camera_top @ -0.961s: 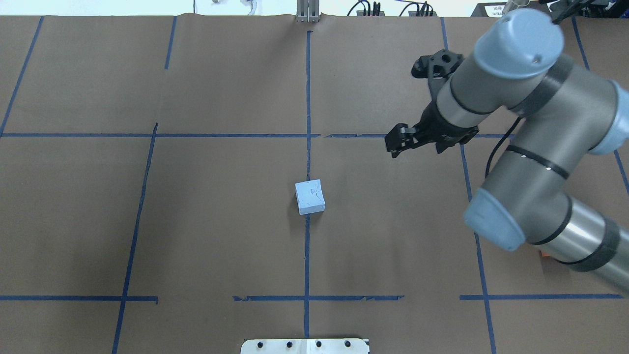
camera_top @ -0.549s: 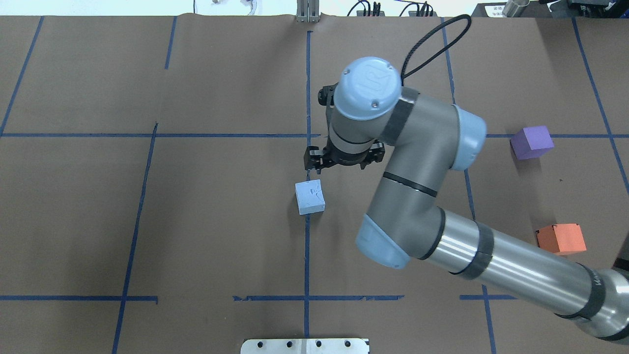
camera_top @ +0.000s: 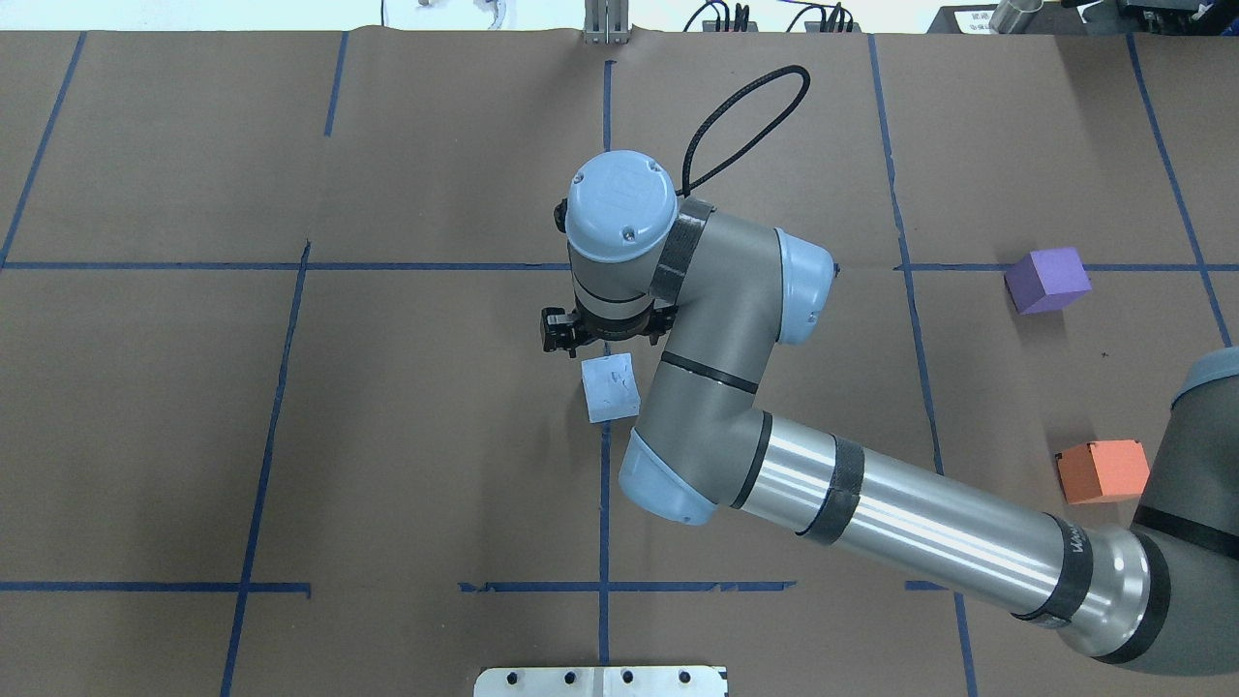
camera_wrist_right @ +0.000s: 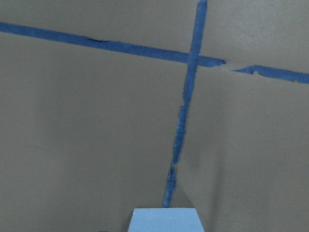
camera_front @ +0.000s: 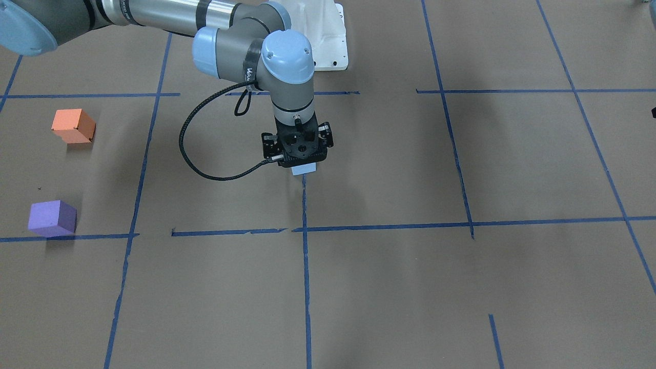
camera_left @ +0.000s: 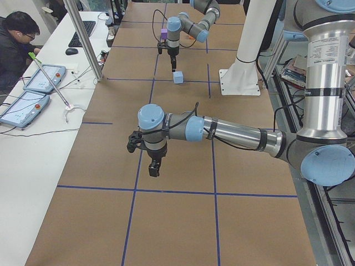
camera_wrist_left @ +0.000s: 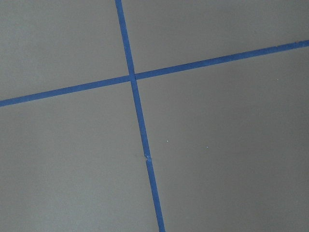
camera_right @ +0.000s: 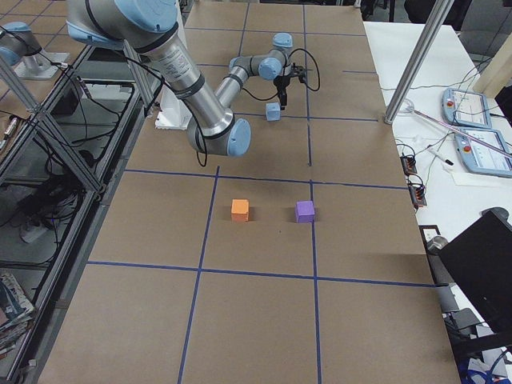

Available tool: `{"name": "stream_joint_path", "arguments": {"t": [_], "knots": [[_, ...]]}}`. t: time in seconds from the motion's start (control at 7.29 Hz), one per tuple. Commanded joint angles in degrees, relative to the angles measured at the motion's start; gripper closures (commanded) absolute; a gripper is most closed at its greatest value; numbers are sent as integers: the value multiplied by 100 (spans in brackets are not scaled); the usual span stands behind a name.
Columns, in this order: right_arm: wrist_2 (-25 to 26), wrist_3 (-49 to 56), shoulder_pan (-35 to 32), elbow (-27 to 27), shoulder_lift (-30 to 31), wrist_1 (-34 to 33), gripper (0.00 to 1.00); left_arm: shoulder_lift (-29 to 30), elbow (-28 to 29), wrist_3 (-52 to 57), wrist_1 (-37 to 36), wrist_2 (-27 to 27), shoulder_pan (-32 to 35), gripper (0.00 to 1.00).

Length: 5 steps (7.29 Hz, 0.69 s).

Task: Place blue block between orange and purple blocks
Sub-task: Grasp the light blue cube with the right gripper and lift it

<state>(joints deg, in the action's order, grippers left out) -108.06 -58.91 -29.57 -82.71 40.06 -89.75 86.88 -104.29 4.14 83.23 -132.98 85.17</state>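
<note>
Exterior front-facing: right gripper (camera_front: 298, 154) hangs over blue block (camera_front: 304, 169); jaw width unclear, nothing held; off-centre descent could shove it.

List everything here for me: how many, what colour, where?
Pale blue cube block: one, mid-table, on a tape line.
Orange cube block: one, robot's right side.
Purple cube block: one, same side, farther from the robot.
Brown paper table cover: one, gridded with blue tape.
Seated person: one, at a white side desk.
Right gripper: one, black, just above the blue block.
Left gripper: one, black, over bare paper.
</note>
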Motion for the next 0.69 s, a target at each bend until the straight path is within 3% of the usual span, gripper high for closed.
{"name": "stream_joint_path", "arguments": {"t": [0.0,0.27,0.41,0.55], "knots": [[22,2,170,194,-7,178,0,4,13,-1,0,0,0,0],[154,20,285,422,28,186,1,13,22,-1,0,0,0,0],[145,20,285,423,2,178,22,13,22,-1,0,0,0,0],[102,11,277,423,2,151,64,4,31,-1,0,0,0,0]]}}
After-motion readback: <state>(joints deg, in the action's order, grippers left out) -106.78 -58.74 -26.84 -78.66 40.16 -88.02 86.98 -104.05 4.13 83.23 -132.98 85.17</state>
